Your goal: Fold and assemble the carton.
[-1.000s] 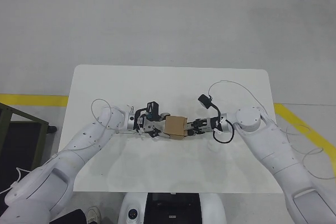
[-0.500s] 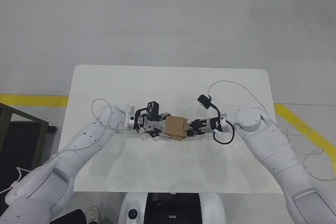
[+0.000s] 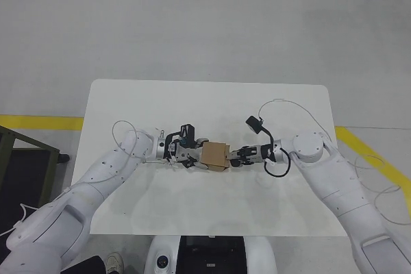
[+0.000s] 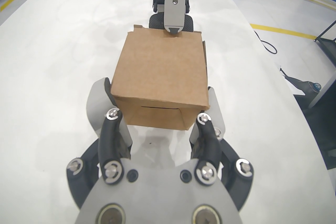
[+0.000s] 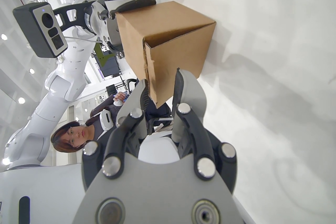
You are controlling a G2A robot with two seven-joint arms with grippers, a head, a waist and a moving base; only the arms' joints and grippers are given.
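— Brown cardboard, item one?
— Carton (image 3: 216,155), folded into a box, held up above the white counter (image 3: 157,103), near its middle.
— Left hand (image 4: 157,93)?
— At the carton's left end, fingers clamped against its two side walls.
— Right hand (image 5: 160,83)?
— At the carton's right end, fingers drawn close together and pinching the upper edge of that end.
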